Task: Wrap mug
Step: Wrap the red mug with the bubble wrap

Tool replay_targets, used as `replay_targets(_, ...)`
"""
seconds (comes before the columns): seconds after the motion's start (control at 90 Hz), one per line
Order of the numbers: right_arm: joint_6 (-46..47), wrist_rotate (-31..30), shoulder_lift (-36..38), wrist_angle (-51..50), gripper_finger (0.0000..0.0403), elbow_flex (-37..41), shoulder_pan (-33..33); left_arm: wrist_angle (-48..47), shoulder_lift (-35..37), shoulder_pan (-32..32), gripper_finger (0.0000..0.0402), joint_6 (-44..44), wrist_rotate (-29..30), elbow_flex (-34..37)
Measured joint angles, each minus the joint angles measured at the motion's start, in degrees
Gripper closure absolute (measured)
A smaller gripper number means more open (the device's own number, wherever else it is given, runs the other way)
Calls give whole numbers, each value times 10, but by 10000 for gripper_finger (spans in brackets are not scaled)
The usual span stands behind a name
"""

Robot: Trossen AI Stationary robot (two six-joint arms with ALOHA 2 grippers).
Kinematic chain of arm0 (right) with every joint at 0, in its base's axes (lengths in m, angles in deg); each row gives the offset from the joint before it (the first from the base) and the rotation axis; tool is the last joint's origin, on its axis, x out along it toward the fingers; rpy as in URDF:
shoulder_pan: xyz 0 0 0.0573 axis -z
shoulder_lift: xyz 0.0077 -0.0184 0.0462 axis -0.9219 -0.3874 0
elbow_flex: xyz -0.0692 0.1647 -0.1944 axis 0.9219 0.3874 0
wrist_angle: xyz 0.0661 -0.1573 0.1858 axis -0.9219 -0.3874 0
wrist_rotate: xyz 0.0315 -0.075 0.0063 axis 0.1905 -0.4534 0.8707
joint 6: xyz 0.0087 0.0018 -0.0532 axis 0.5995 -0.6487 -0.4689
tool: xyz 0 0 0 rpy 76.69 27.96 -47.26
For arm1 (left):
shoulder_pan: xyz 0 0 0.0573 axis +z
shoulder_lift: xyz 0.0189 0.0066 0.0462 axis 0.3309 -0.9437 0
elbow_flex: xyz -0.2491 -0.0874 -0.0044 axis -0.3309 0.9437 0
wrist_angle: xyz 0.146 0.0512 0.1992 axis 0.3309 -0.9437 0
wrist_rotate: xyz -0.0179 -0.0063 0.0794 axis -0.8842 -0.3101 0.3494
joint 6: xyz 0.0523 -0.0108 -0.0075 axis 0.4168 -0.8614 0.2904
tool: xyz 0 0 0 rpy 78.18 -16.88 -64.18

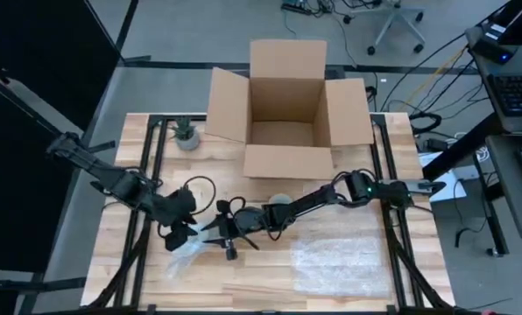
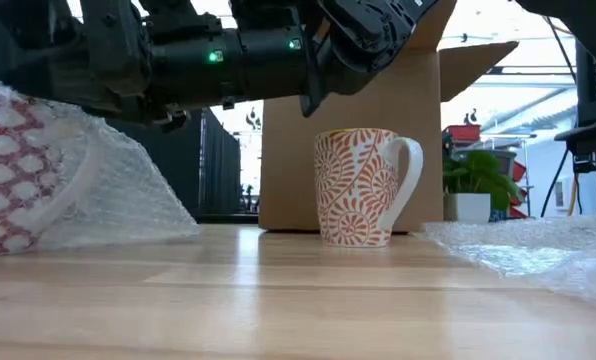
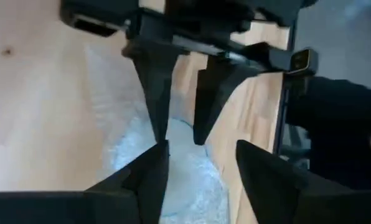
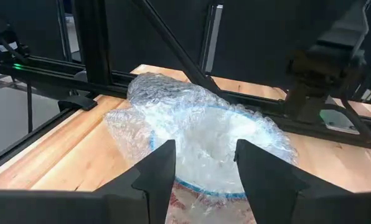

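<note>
A mug [image 2: 363, 187] with an orange-red leaf pattern and a white handle is seen standing upright and unwrapped on the wooden table [image 1: 270, 271], just in front of an open cardboard box [image 1: 287, 114] in the low view. A second patterned object wrapped in bubble wrap [image 2: 68, 170] is seen at the near left of the low view; in the high view this wrapped bundle [image 1: 184, 254] lies on the left half of the table, below both grippers. The left gripper [image 1: 180, 234] is placed right at the bundle, and in the left wrist view its fingers [image 3: 145, 180] are seen spread apart over bubble wrap [image 3: 173, 174], with nothing clamped between them. The right gripper [image 1: 224, 229] is reached across the table towards the left arm, close beside the left gripper, while the mug is partly hidden under the right arm in the high view. In the right wrist view its fingers [image 4: 155, 171] are held apart, and the wrapped bundle [image 4: 198, 124] is shown just ahead of them, a blue rim and a red pattern visible through the wrap. A flat sheet of bubble wrap [image 1: 340, 258] is spread on the right part of the table. A small potted plant [image 1: 186, 133] is set near the box's left flap.
</note>
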Motion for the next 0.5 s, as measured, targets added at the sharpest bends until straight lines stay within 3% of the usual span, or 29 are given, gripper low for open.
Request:
replay_targets(0.211,1,0,0,-4,245,0,1,14,-87,-21,388,0,-3,0)
replay_targets(0.5,2,-1,0,-5,245,0,1,16,-179,-25,399,23,-5,0)
